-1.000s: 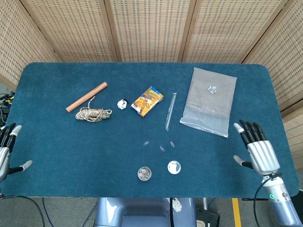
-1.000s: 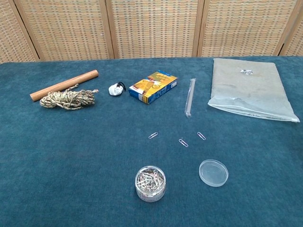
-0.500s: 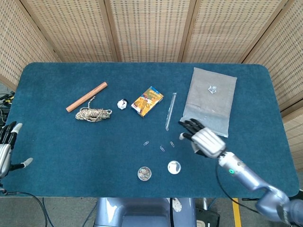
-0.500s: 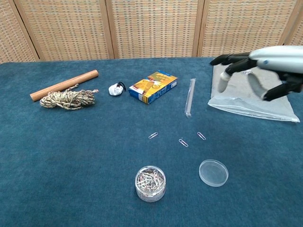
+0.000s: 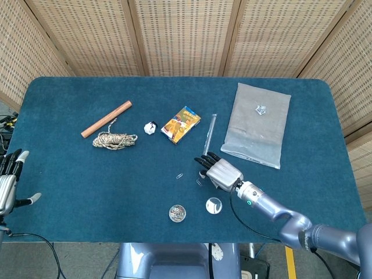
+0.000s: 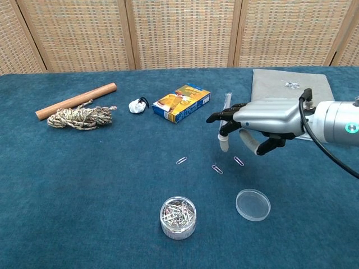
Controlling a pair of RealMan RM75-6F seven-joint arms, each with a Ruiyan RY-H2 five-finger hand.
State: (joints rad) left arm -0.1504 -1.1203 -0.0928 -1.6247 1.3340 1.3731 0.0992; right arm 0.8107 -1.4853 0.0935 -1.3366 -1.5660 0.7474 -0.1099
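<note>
three loose paper clips lie on the blue table (image 5: 70,174): one off to the left (image 6: 182,160), one in the middle (image 6: 217,169) and one on the right (image 6: 239,161), all in the open patch between the clear tube (image 5: 210,133) and the two round containers nearer the front edge. the right hand (image 5: 221,172) hangs over the middle and right clips with palm down, fingers spread and nothing in them; in the chest view (image 6: 263,121) its fingertips point toward the lower end of the tube (image 6: 226,106), and whether they touch the cloth cannot be told. a second ago this hand was parked at the table's right edge, and half a second ago it was over the corner of the plastic bag (image 5: 257,122); it has since swept left and lower, arriving over the scattered clips, which suggests the picking up of a clip is about to start rather than under way. the clips have not shifted.

just in front of them stand the small jar of paper clips (image 6: 178,216), full and uncovered, and its clear lid (image 6: 253,204) lying flat beside it. further back are the orange and blue box (image 5: 181,124), a small white wad (image 5: 150,127), a coil of rope (image 5: 114,139) and a wooden dowel (image 5: 106,118). the left hand (image 5: 8,186) waits, fingers apart and empty, at the left edge, much as before.
</note>
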